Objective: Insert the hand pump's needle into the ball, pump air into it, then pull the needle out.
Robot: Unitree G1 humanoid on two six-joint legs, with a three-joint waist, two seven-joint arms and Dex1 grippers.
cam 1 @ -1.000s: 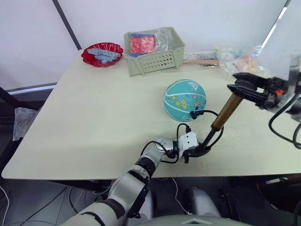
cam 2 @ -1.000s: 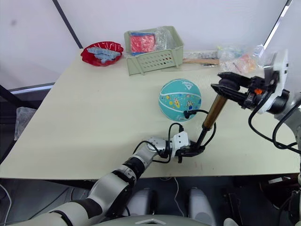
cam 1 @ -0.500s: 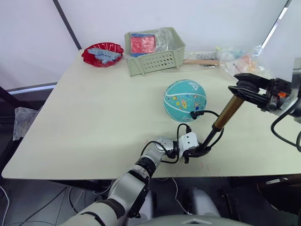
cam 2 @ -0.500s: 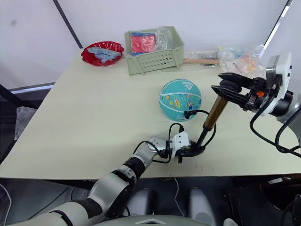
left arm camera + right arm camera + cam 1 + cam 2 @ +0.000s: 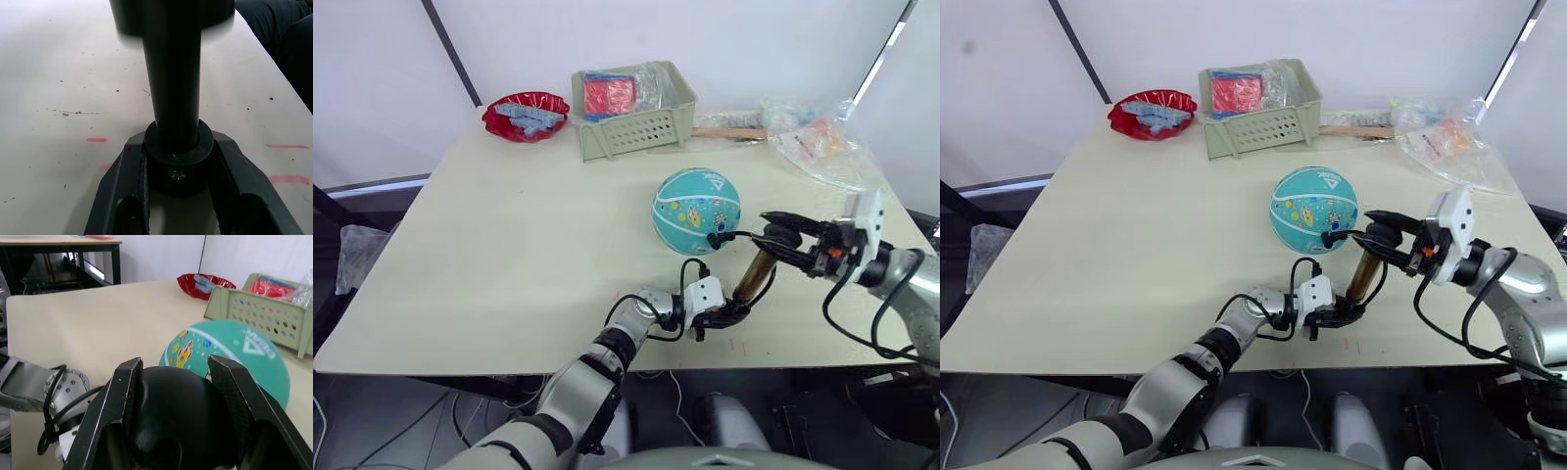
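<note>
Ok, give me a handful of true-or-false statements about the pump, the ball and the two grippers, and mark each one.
1. The left gripper clamps the foot of the hand pump down at the table. True.
2. The right gripper hangs open, clear of the pump. False: it is shut on the pump's black handle.
3. The ball sits inside the green basket. False: it rests on the table, nearer the robot than the basket.
4. The pump's black hose runs to the side of the ball. True.
5. The red bowl is between the ball and the pump. False: it stands at the far left of the table, beside the basket.
</note>
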